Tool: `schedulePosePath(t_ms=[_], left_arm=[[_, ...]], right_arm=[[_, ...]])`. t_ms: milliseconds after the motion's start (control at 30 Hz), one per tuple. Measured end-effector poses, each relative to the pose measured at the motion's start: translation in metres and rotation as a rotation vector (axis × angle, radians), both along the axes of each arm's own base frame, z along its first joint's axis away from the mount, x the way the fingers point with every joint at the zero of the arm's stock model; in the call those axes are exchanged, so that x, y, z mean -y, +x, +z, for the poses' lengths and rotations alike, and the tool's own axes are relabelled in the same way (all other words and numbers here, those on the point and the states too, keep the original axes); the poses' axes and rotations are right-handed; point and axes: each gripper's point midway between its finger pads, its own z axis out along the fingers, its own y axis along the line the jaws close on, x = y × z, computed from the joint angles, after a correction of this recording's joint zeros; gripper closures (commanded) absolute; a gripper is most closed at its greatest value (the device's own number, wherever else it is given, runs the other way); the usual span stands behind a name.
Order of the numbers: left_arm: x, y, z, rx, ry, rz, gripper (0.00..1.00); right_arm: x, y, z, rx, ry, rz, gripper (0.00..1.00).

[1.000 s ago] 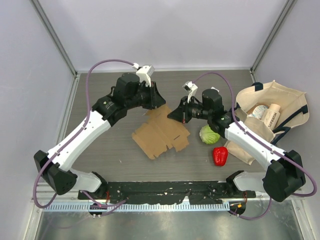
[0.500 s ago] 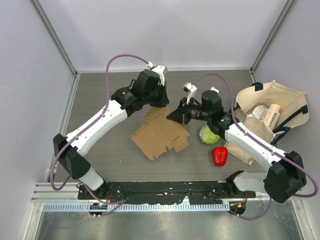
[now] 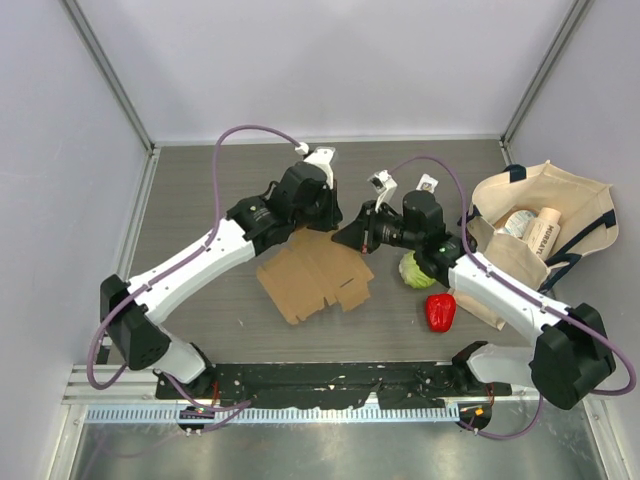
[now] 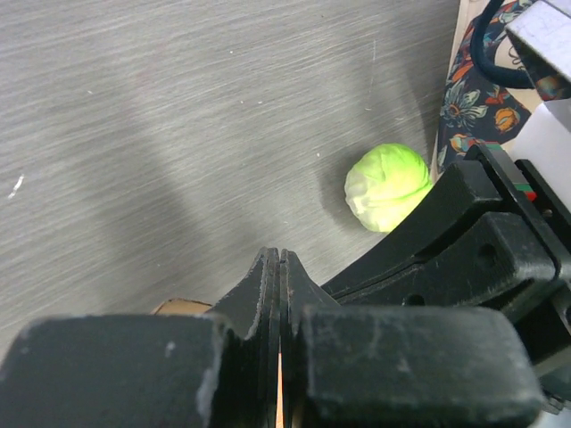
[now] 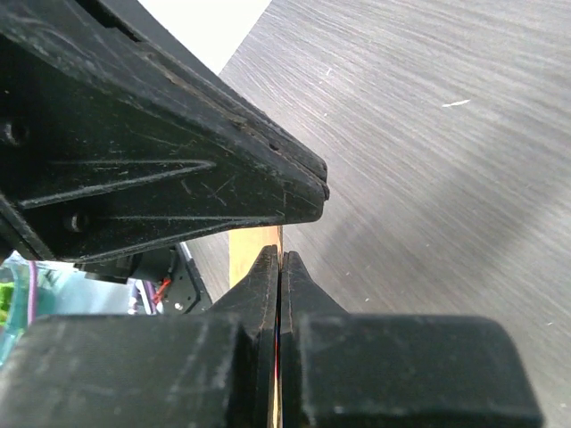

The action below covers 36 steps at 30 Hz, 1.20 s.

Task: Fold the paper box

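Observation:
The paper box (image 3: 312, 273) is a flat brown cardboard sheet with flaps, lying mid-table in the top view. My left gripper (image 3: 327, 222) is shut on its far edge; a thin strip of cardboard shows between the closed fingers in the left wrist view (image 4: 280, 392). My right gripper (image 3: 348, 236) is shut on the same far edge, right beside the left one. In the right wrist view the cardboard (image 5: 254, 254) shows edge-on between the closed fingers (image 5: 299, 308), with the left gripper's fingers just above.
A green cabbage (image 3: 416, 269) lies just right of the box, also in the left wrist view (image 4: 388, 185). A red pepper (image 3: 440, 311) lies nearer. A cream tote bag (image 3: 545, 215) with items and a tan paper bag (image 3: 484, 302) stand at the right.
My left arm has swung right and its gripper has come onto the box's far edge beside the right gripper. The box has shifted slightly nearer and left.

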Motion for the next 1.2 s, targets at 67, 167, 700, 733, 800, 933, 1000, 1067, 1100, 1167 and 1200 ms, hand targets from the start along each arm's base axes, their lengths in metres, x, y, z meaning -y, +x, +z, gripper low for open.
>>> schedulePosePath(t_ms=[67, 167, 700, 733, 800, 933, 1000, 1067, 1100, 1167, 1200], left_arm=[[0.001, -0.002, -0.002, 0.001, -0.035, 0.012, 0.94], [0.001, -0.005, -0.001, 0.013, -0.092, 0.026, 0.89], [0.014, -0.027, 0.053, 0.098, -0.554, 0.003, 0.57], [0.014, -0.028, 0.056, 0.097, -0.568, -0.002, 0.55], [0.009, -0.029, 0.061, 0.098, -0.580, -0.005, 0.52], [-0.021, -0.033, 0.068, 0.117, -0.539, 0.010, 0.50], [-0.045, -0.034, 0.075, 0.146, -0.514, 0.038, 0.59], [-0.074, -0.035, 0.084, 0.182, -0.484, 0.075, 0.68], [-0.084, -0.036, 0.089, 0.194, -0.477, 0.090, 0.71], [-0.107, -0.036, 0.094, 0.223, -0.437, 0.127, 0.78], [-0.114, -0.037, 0.093, 0.227, -0.416, 0.135, 0.80]], right_arm=[[0.000, -0.003, -0.001, -0.033, 0.040, -0.017, 1.00], [-0.001, -0.008, -0.001, -0.072, 0.095, -0.030, 1.00], [-0.002, -0.024, 0.046, -0.154, 0.386, -0.040, 1.00], [-0.002, -0.024, 0.047, -0.155, 0.389, -0.039, 1.00], [-0.002, -0.025, 0.048, -0.150, 0.390, -0.039, 1.00], [0.005, -0.022, 0.049, -0.102, 0.360, -0.059, 1.00], [0.010, -0.022, 0.053, -0.070, 0.342, -0.066, 1.00], [0.014, -0.021, 0.057, -0.043, 0.318, -0.069, 1.00], [0.016, -0.021, 0.059, -0.032, 0.311, -0.069, 1.00], [0.018, -0.019, 0.064, -0.012, 0.298, -0.068, 1.00], [0.019, -0.018, 0.066, -0.004, 0.292, -0.066, 1.00]])
